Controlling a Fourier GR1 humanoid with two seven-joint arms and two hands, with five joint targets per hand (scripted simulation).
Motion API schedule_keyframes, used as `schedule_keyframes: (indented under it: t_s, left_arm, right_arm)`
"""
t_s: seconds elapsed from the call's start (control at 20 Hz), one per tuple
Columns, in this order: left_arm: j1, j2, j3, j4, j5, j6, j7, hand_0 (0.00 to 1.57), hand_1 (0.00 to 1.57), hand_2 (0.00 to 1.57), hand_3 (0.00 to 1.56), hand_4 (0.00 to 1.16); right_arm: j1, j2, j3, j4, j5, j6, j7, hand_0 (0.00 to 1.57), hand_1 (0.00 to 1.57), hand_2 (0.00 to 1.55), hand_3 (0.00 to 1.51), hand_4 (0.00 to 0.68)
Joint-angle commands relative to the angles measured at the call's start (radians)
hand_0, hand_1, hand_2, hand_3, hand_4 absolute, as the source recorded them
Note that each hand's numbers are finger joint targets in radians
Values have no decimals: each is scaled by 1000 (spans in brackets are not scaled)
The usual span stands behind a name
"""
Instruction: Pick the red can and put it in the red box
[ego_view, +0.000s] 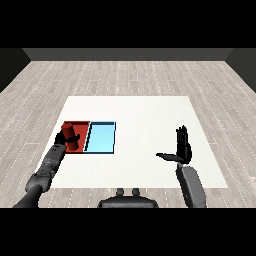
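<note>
Where the red tray (80, 126) lies, the left hand (63, 138) curls round the red can (71, 136) (lying tilted). The right hand (183, 148) hovers, fingers spread.

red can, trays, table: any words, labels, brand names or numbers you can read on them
None can be read.
Red can: plain red, no label shows; the left hand covers part of it.
Red tray: no marking.
Light blue tray: no marking.
White table: no marking.

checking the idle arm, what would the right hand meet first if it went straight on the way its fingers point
Nothing, as far as the view shows: the black right hand points away across the bare white table; its height above it is unclear.
</note>
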Motion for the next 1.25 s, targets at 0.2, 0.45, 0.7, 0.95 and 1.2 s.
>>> schedule_keyframes:
  t_s: [0.2,0.45,0.7,0.95,1.2]
  left_arm:
    - [-65,2,-126,121,-143,-70,115,0,0,0,0,0]
    - [-63,47,-68,128,-89,-99,141,0,0,0,0,0]
    - [2,32,58,7,34,29,-83,0,0,0,0,0]
    - [-25,-56,229,-203,218,-45,-384,0,0,0,0,0]
    - [35,-139,237,-389,280,-188,-575,0,0,0,0,0]
  right_arm:
    - [80,17,25,-33,8,39,-77,0,0,0,0,0]
    - [38,11,11,-73,-18,35,0,0,0,0,0,0]
    - [37,-9,-3,-69,-13,63,-39,0,0,0,0,0]
    - [42,-23,-6,-66,-46,104,-20,0,0,0,0,0]
    - [65,-6,20,-93,-32,104,-29,0,0,0,0,0]
